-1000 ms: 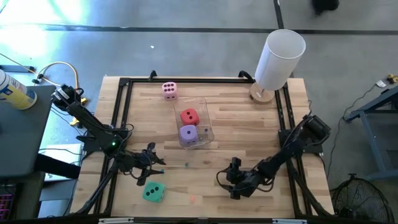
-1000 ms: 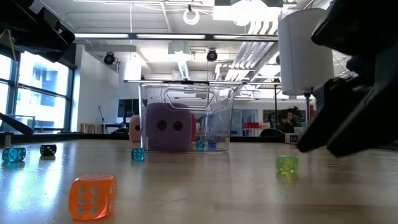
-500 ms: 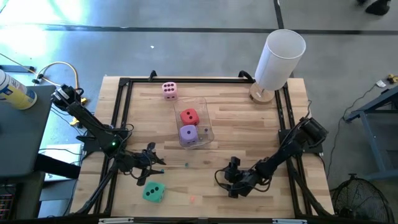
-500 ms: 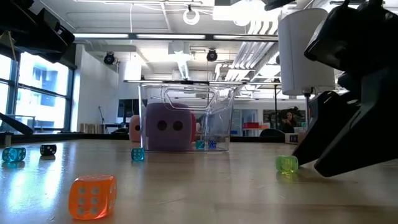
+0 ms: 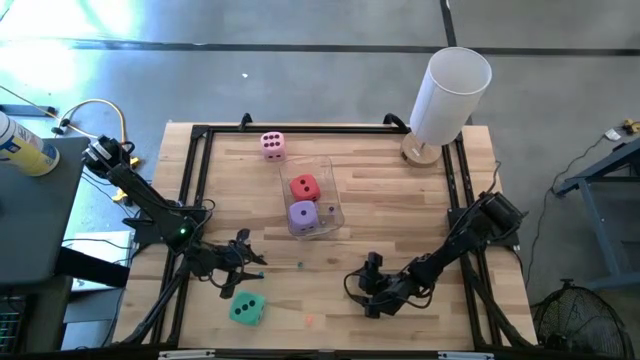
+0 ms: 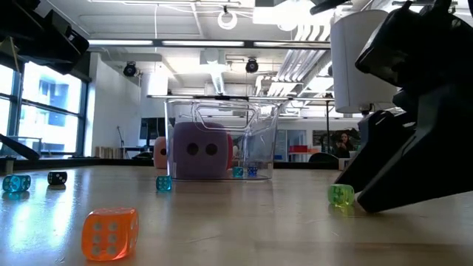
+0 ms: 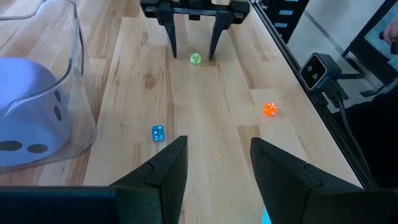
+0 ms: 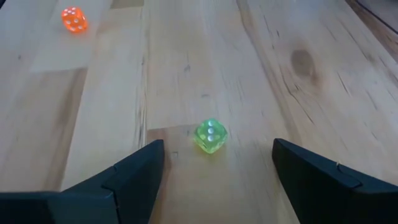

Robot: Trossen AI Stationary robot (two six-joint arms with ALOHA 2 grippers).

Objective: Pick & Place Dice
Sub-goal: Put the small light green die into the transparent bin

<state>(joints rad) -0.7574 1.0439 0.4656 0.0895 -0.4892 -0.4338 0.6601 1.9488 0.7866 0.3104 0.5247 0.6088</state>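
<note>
While both arms stay over the front of the wooden table (image 5: 380,200), the nearest thing to me is a small orange bead die (image 6: 109,232), lying alone on the boards near the front edge. A little further in lies a small green bead die (image 8: 211,136). The right gripper (image 5: 362,293) is down at the table with its fingers apart, and in the left wrist view the green bead sits just between its two fingertips (image 7: 172,45), not clamped. In the right wrist view the bead is just ahead of the open fingers.

On the other side, the teal-green die (image 5: 246,309) rests on the table near the front, just beside the left gripper (image 5: 250,262), which hovers a bit behind it. Its fingers are spread apart and hold nothing. A small blue bead die (image 7: 158,132) lies on the wood near the clear container (image 5: 333,209).

This clear plastic container stands in the middle of the table. Inside it are the purple die (image 5: 303,215), on the nearer side, and the red die (image 5: 304,187) behind it; they are close together. The pink die (image 5: 272,145) sits alone on the table further back, close to the container's back left corner. At the far right corner a white cylinder (image 5: 450,95) stands on a round wooden base.
</note>
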